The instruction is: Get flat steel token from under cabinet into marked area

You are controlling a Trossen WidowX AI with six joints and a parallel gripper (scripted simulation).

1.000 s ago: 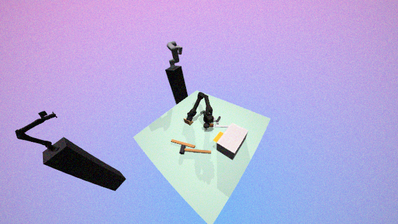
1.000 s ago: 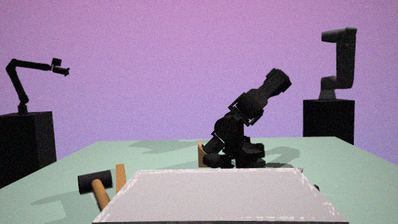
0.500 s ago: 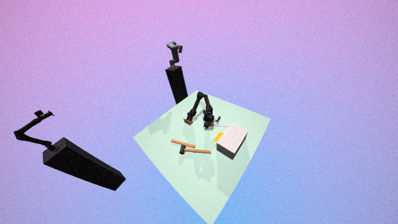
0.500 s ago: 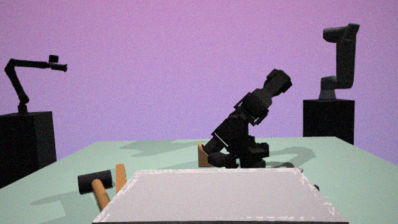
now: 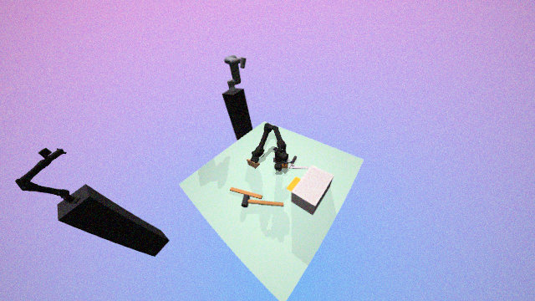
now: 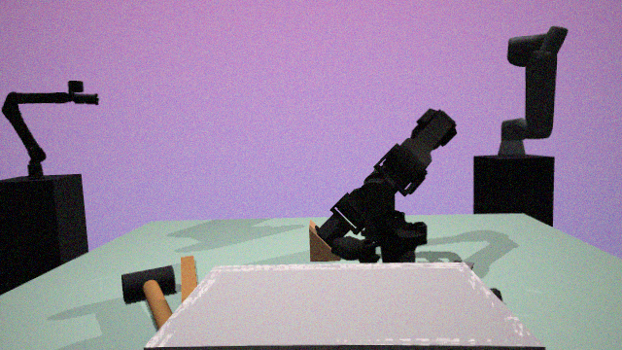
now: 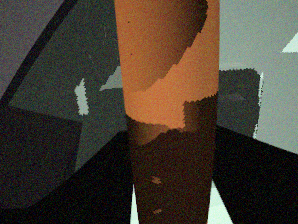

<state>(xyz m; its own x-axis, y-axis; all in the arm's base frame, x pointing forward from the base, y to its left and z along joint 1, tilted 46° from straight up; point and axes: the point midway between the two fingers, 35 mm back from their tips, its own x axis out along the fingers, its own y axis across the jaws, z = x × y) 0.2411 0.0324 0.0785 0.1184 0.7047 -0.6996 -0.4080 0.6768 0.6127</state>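
Observation:
The token is not visible in any view. The white-topped cabinet (image 5: 313, 183) (image 6: 340, 306) stands on the table (image 5: 259, 234) (image 6: 549, 272). The orange marked area (image 5: 293, 183) lies along its front side in the top view. My gripper (image 5: 284, 165) (image 7: 165, 136) is shut on the orange wooden handle (image 7: 165, 60) of a tool, low over the table near one end of the cabinet. A thin pale rod (image 5: 298, 168) runs from beside the gripper towards the cabinet's near upper corner. Whether its tip is under the cabinet cannot be told. The cabinet hides the gripper's fingers in the exterior view.
A black-headed mallet (image 5: 245, 201) (image 6: 148, 284) and a flat wooden stick (image 5: 246, 192) (image 6: 189, 279) lie in front of the cabinet. A small dark object (image 5: 293, 160) lies beyond the gripper. A brown wooden piece (image 5: 253, 163) (image 6: 322, 247) stands by the arm. Two other arms stand on black pedestals.

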